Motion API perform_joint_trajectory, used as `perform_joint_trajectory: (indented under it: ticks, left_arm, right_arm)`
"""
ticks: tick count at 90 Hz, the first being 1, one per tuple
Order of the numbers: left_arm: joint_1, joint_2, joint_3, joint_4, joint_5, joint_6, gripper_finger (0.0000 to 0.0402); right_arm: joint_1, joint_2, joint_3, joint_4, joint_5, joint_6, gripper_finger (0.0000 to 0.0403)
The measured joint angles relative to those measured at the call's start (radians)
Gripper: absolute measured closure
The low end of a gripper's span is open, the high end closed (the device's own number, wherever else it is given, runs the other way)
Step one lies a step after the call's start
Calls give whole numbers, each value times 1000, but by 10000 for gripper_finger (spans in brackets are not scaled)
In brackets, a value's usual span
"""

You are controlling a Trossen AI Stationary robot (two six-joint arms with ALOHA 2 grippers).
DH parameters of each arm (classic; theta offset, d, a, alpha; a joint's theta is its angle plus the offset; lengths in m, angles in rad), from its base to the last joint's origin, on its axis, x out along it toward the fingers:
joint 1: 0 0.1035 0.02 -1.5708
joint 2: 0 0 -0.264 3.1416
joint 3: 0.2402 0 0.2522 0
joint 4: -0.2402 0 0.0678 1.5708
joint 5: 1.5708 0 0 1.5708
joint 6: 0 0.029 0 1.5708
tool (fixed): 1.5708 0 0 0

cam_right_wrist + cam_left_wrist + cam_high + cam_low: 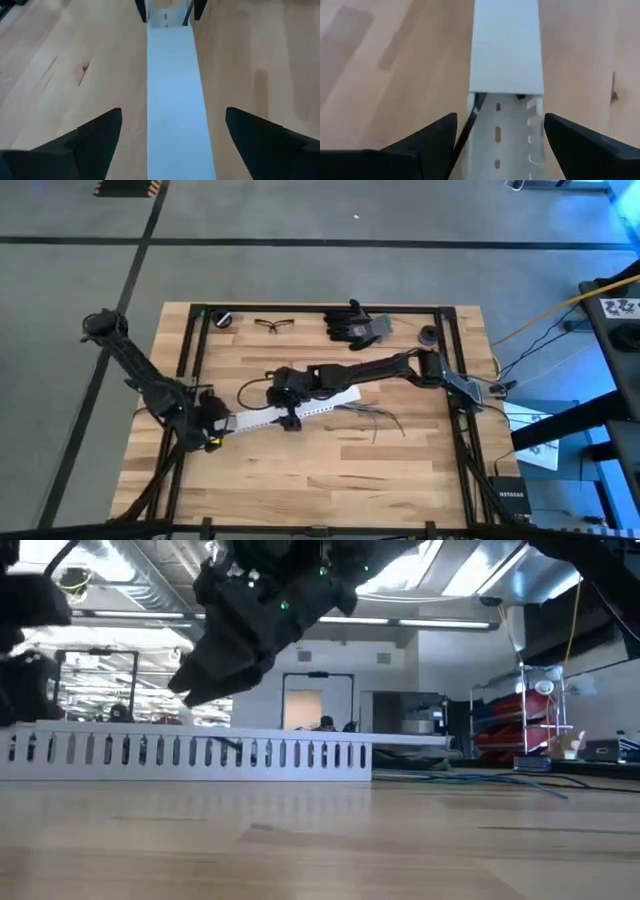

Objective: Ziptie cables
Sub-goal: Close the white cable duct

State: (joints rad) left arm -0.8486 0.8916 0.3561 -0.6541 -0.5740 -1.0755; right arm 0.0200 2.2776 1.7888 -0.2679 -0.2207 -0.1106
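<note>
A long white slotted duct (300, 410) lies flat on the wooden table, slanting left to right; a plain white lid (175, 100) covers most of it. Thin cables (378, 418) fan out on the table from its right end. One dark cable (470, 122) runs inside the uncovered channel (502, 140). My left gripper (500, 145) is open at the duct's left end, one finger on either side of the channel. My right gripper (172, 145) is open above the lid's middle, its fingers well clear on both sides.
Clear safety glasses (275, 325), a pair of black gloves (355, 325) and two small black round parts (225, 320) (428, 335) lie along the far edge. Black frame rails (200, 340) run over the table's left and right sides. Bare wood lies nearer the front edge.
</note>
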Motion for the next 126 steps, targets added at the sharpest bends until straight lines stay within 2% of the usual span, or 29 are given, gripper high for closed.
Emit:
perform_joint_trajectory:
  ticks: [18,30,55,89,104,126]
  left_arm:
    - [-23,0,-52,92,19,-41,122]
    - [-22,1,-92,177,14,-32,144]
    - [-22,1,-93,197,-12,17,189]
    - [-22,1,-94,200,-14,30,193]
    - [-22,1,-94,201,-14,29,193]
    - [-22,1,-94,199,-13,29,194]
  right_arm:
    - [0,0,-45,109,0,26,59]
    - [0,-1,-68,140,0,35,59]
    - [27,41,-70,202,-1,20,59]
    - [39,76,-70,249,29,20,61]
    - [39,75,-70,254,35,12,96]
    - [39,79,-70,257,37,6,194]
